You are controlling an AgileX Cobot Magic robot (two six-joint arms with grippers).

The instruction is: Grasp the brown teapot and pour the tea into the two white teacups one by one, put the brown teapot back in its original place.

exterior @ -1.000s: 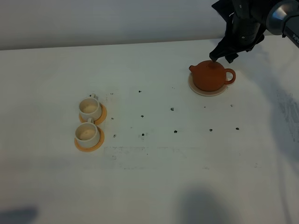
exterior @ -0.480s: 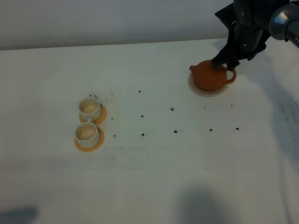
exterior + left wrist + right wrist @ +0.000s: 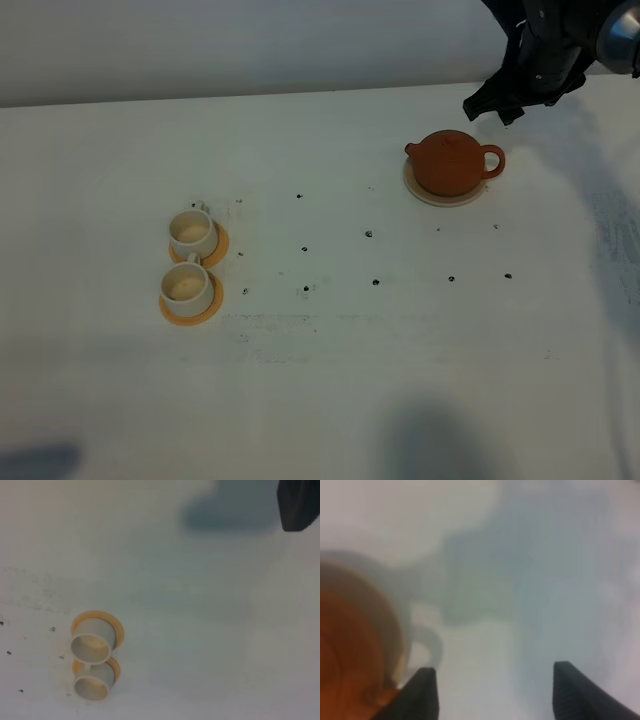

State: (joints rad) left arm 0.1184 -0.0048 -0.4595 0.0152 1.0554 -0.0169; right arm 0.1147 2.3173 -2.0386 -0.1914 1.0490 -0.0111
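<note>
On its pale coaster (image 3: 447, 201) the brown teapot (image 3: 452, 166) sat upright, lid on, spout toward the two white teacups (image 3: 190, 233) well across the table (image 3: 330, 390). My right gripper (image 3: 490, 108) hung beyond its handle side, not touching, jaws spread wide and empty. Right wrist view: reddish clay, blurred, beside one fingertip (image 3: 422, 692). Left wrist view caught the cups on orange saucers (image 3: 97, 615), unseen by the right.

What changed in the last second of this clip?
The right gripper, which had dipped to the handle of the brown teapot, pulled up and away from it, fingers open, holding nothing. The teapot stayed on its beige coaster; both white teacups unmoved.
</note>
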